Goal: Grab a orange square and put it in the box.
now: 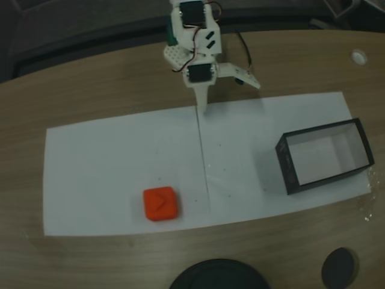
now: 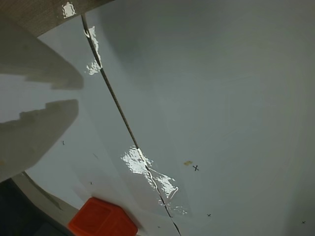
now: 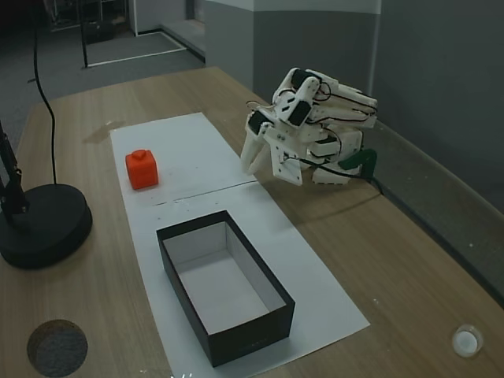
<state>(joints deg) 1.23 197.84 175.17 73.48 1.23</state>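
Gripper (image 1: 231, 96), jaws spread, sits at white paper sheet's (image 1: 108, 156) far edge in a fixed view, orange square (image 1: 160, 203) near front edge, box (image 1: 289, 165) at right end; wrist view: square (image 2: 102, 219) at bottom edge; another fixed view: box (image 3: 244, 331) empty.

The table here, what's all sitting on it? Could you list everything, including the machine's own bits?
Orange block: one, bright orange-red, on the white paper, apart from the box.
Box: one, black walls, pale floor, empty, on the paper.
Paper sheets: white, joined at a taped seam, on the wooden table.
Round black base: one, at the table edge, holding a stand.
Dark disc: one, small, on the wood.
White cap: one, small, near a corner.
Robot arm: one, white, folded low.
Hand: open, holding nothing.
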